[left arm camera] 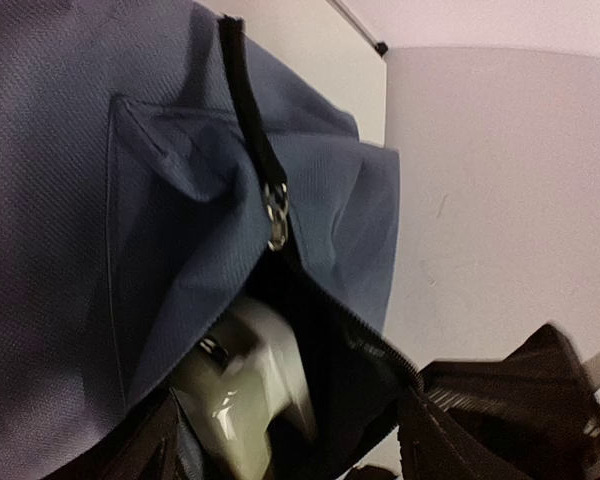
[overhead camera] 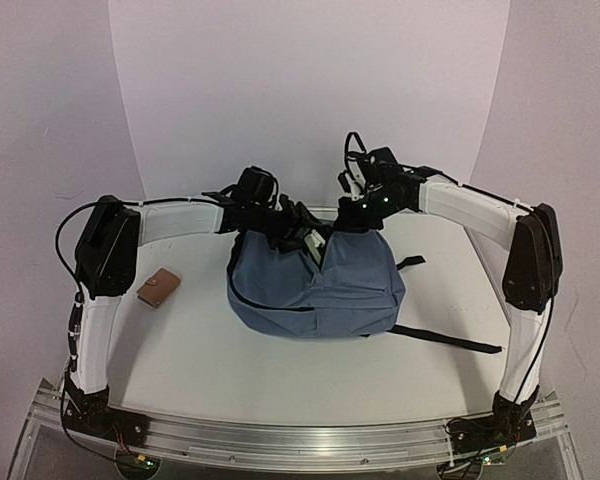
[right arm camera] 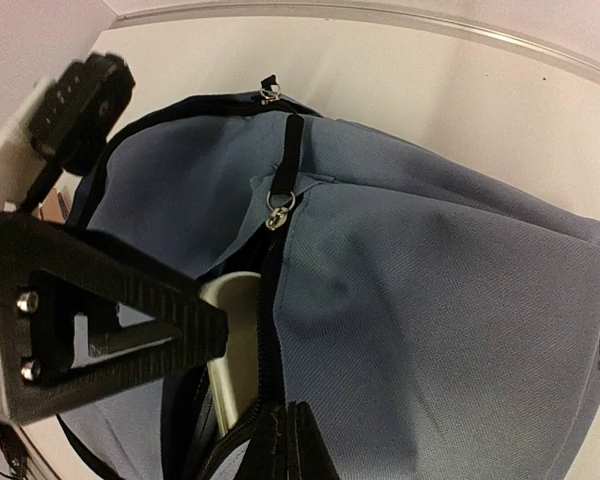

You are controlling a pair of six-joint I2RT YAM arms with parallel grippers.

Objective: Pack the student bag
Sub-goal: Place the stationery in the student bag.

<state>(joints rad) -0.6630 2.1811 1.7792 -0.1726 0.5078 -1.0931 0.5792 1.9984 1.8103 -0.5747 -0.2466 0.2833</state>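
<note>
Holding pale object point(left arm camera: 245, 400), unzipped student bag point(overhead camera: 320, 285), left jaws spread, right jaws shut

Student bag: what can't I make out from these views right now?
1. Inside the student bag: dark in both wrist views. Only a pale object shows, blurred in the left wrist view, partly behind the left gripper in the right wrist view; unidentifiable.
2. Small brown item, top view: too small to identify.
</note>
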